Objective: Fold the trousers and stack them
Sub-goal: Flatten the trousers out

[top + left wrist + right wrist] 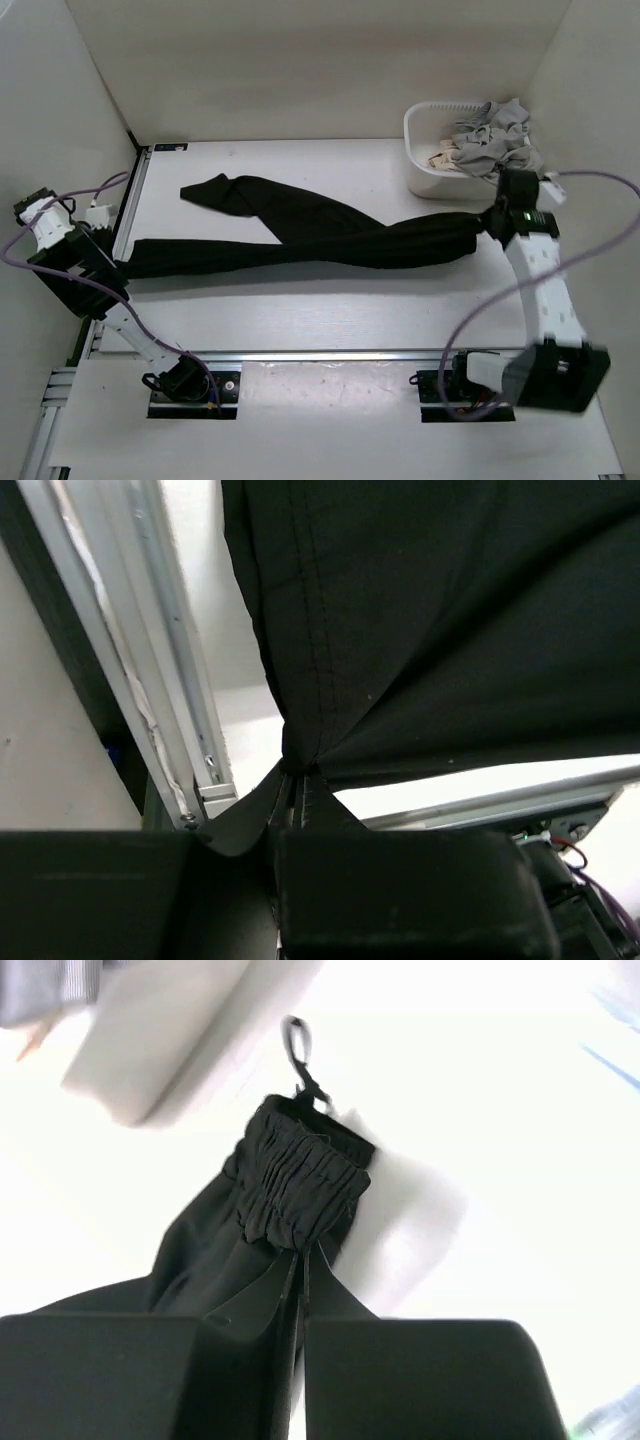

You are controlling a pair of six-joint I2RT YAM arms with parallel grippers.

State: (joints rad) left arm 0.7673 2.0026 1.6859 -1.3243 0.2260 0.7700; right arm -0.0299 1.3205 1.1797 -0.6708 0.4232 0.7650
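Status: early, no fold made yet as far as I can judge.

- The pair of plain black, long-legged soft-fabric trousers [330, 240] lies stretched lengthwise across the middle of the flat white surface [330, 310], held at both ends.
- Left jaws: pressed together, pinching a bunched bit of black fabric at the left end, right by the aluminium rail on the left edge [133, 200].
- Right jaws: pressed together on the cloth just below the gathered elastic end [300, 1175], near the basket. A small dark loop [297, 1040] pokes out past that end.
- One leg runs to the left jaws. The other crosses it mid-span and trails off to the far left, loose and twisted.
- Left to do, my read: untwist and line up the legs, flatten, fold, then stack. No stack spot shows.

Surface and room:
- Matte white top with an aluminium rail along the near edge [330, 353], where both arm bases sit.
- White plastic slotted basket [415, 150] at the far right, holding light grey crumpled garments [495, 125] and a beige cloth [442, 157]. The trousers' right end lies just beside it; whether they touch I can't tell.
- Plain off-white walls [300, 60] close in the left, far and right sides.
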